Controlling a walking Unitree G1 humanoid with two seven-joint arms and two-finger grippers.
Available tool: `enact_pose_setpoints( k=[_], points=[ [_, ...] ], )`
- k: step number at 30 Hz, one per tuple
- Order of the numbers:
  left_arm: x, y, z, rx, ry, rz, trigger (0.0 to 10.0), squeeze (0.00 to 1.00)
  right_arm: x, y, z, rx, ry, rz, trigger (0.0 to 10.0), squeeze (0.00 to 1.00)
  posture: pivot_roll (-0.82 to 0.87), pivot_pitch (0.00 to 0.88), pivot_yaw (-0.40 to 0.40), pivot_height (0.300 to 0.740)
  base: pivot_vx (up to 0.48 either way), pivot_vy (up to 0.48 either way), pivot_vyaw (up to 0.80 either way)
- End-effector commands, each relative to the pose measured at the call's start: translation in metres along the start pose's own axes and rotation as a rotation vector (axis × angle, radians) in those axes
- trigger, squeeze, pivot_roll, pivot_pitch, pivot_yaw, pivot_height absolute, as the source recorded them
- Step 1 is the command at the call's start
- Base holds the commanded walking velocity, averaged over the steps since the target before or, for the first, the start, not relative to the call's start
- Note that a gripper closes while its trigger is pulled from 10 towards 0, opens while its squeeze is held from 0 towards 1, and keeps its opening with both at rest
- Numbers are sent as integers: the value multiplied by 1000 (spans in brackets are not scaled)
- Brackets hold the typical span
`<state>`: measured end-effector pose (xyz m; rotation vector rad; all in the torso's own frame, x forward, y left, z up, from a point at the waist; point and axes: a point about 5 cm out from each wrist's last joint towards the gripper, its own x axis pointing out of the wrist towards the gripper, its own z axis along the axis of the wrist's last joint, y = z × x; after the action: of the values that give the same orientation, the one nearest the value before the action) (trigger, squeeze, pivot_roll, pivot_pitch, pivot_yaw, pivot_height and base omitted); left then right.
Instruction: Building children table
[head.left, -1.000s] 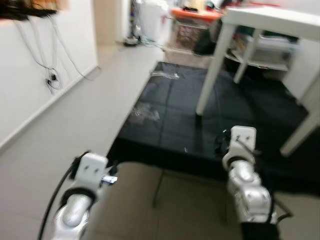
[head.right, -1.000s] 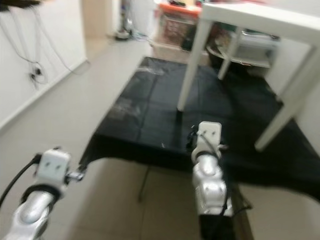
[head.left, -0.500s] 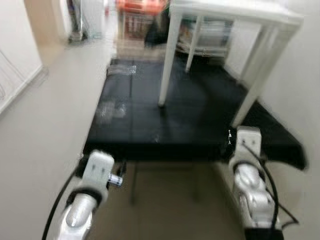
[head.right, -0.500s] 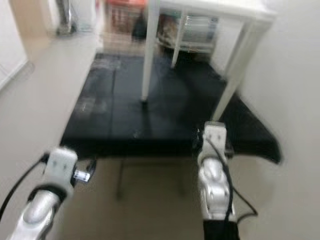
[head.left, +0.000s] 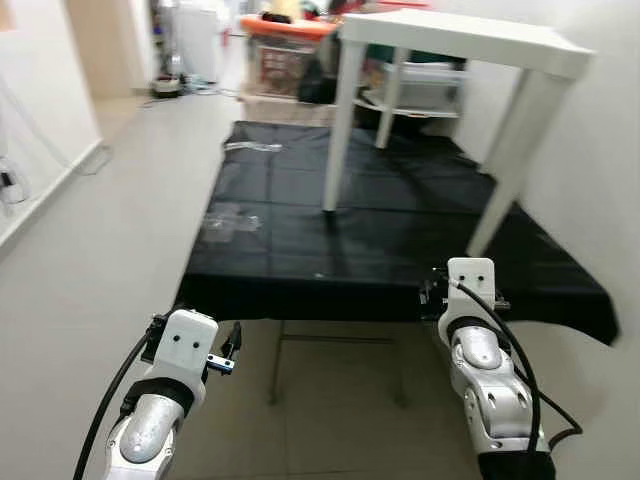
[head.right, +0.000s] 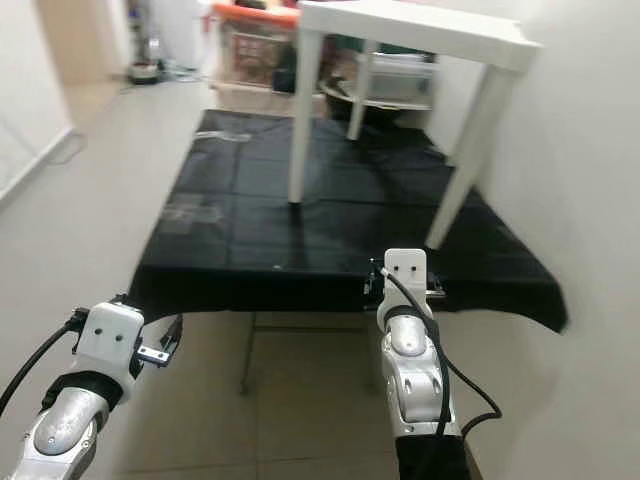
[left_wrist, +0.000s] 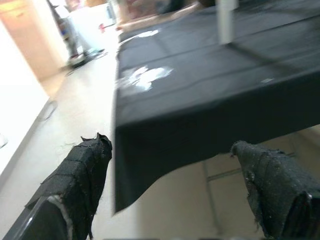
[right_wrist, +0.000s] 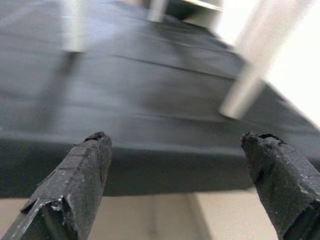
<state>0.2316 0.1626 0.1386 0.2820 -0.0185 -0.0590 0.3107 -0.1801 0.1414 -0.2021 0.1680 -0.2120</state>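
**While approaching: table handling notes**

With table (head.left: 455, 40) upright on black mat (head.left: 380, 240) ahead, well apart from both arms: looks light, rigid, smooth white finish w/ square legs; prob. best taken by a leg or the top's edge. Left gripper (left_wrist: 175, 185) and right gripper (right_wrist: 175, 175) by mat's near edge, fingers spread wide, holding nothing. Mat soft, matte, creased.

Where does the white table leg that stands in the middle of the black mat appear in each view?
Left eye view: the table leg stands mid-mat, to the left of the wall-side leg.
Right eye view: the same leg, again mid-mat.
Left wrist view: its lower end, well beyond the mat's near edge.
Right wrist view: blurred, apart from the wall-side leg.
Shared landmark: the black mat.
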Motion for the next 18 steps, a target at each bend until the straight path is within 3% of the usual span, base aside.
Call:
enact_pose_setpoints(
  k=[1,18],
  points=[
    [-1,1,0,19,4,4,10000,0,-1,4,3,-20,-9,22,10000,0,85,0,-108,740,0,0,800],
    [1,-1,0,24,4,1,10000,0,-3,13,6,-63,-46,102,10000,0,76,0,-114,740,0,0,800]
  ],
)
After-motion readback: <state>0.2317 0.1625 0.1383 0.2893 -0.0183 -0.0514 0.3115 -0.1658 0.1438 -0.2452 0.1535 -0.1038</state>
